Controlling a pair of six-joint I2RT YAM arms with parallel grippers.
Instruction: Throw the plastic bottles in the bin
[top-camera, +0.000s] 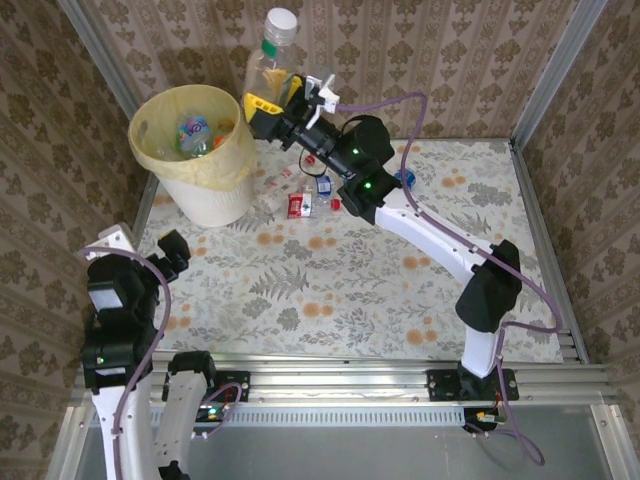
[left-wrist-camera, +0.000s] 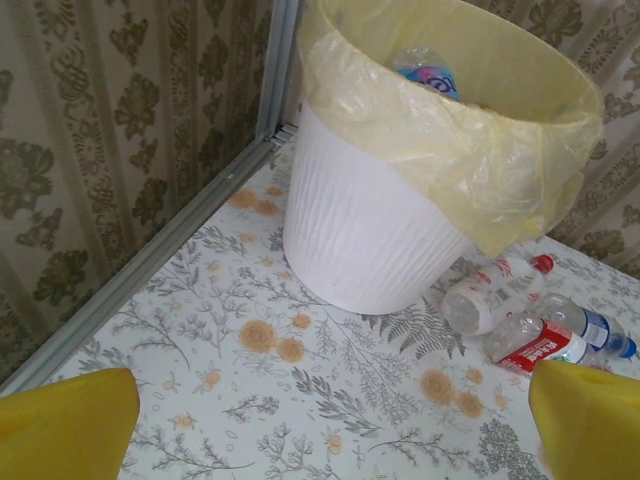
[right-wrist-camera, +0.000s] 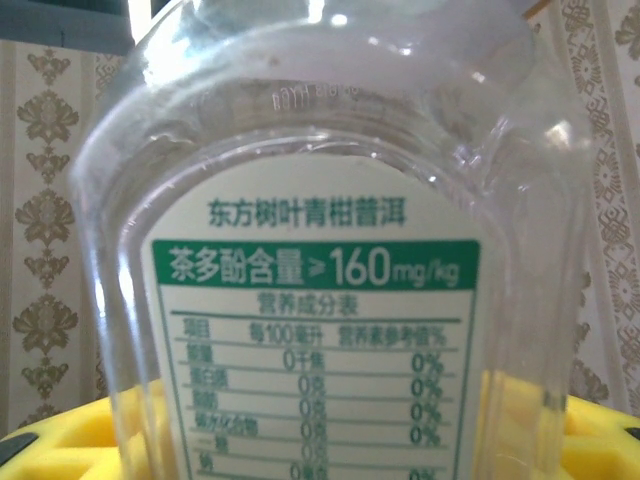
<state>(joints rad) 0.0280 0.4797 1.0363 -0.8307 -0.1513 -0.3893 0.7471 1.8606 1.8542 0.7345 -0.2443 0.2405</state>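
The right claw (top-camera: 266, 102) was pinching a white-capped bottle (top-camera: 272, 55), held high, just beside the bin (top-camera: 215, 195) near the back wall. The left claw (left-wrist-camera: 325, 425) was raised near the left wall, yellow fingers (left-wrist-camera: 60, 425) spread wide. Loose bottles (top-camera: 300, 204) lay on the tabletop (top-camera: 400, 290) by the bin, more inside it.

The floral-patterned desk (top-camera: 330, 290) carries a white bin (top-camera: 215, 200) at its far left corner. Several plastic bottles (top-camera: 300, 205) lie just beside it, toward the far edge.
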